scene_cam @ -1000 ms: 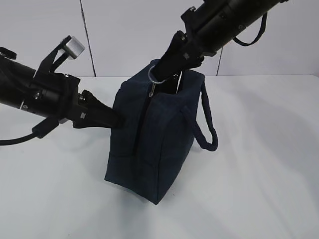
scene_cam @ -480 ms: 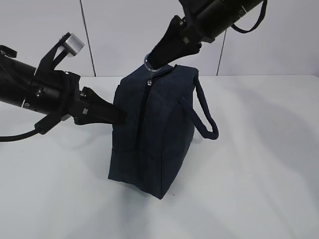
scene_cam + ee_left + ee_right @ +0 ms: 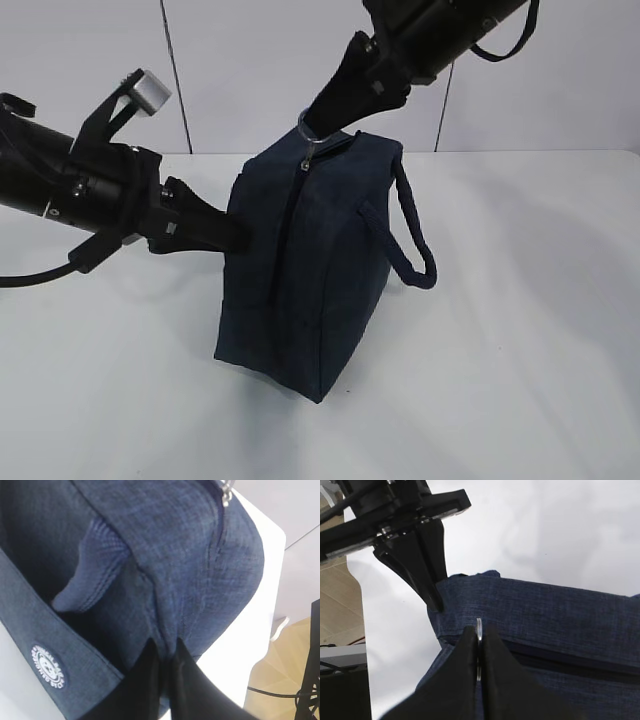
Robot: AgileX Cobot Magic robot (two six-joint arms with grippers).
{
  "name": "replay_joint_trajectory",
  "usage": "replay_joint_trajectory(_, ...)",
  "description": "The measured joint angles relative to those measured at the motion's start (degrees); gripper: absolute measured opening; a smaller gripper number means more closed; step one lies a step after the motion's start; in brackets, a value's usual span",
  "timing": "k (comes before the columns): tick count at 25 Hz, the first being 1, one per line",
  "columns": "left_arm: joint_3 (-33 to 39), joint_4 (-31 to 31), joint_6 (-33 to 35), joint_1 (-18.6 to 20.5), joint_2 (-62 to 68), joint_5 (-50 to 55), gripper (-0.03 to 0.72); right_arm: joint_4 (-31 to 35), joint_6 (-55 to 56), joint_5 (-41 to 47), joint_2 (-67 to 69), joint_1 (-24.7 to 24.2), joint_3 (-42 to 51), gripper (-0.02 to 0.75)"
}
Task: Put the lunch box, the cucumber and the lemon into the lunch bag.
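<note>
The navy lunch bag (image 3: pixel 310 270) stands upright on the white table with its zipper open along the top and closed down the near end. My right gripper (image 3: pixel 318 122) is shut on the silver ring pull (image 3: pixel 479 630) at the bag's top left corner. My left gripper (image 3: pixel 238 235) is shut on a pinch of the bag's fabric (image 3: pixel 167 630) at its left end. One looped handle (image 3: pixel 412 240) hangs on the bag's right side, the other (image 3: pixel 90 575) shows in the left wrist view. The lunch box, the cucumber and the lemon are out of view.
The white table (image 3: pixel 520 350) spreads around the bag. A grey panelled wall (image 3: pixel 240 70) stands behind. The left arm's black fingers (image 3: pixel 422 565) show in the right wrist view beside the bag's end.
My right gripper has pulled the ring pull up and over the bag's top corner, and the open mouth at the top has narrowed to a slit. The bag shifted slightly. The left gripper keeps its hold.
</note>
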Motion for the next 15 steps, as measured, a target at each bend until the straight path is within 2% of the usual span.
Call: replay_joint_trajectory(15,0.0,3.8,-2.4,0.0,0.3,-2.4,-0.004,-2.7,0.4,-2.6,3.2,0.0,-0.1,0.008)
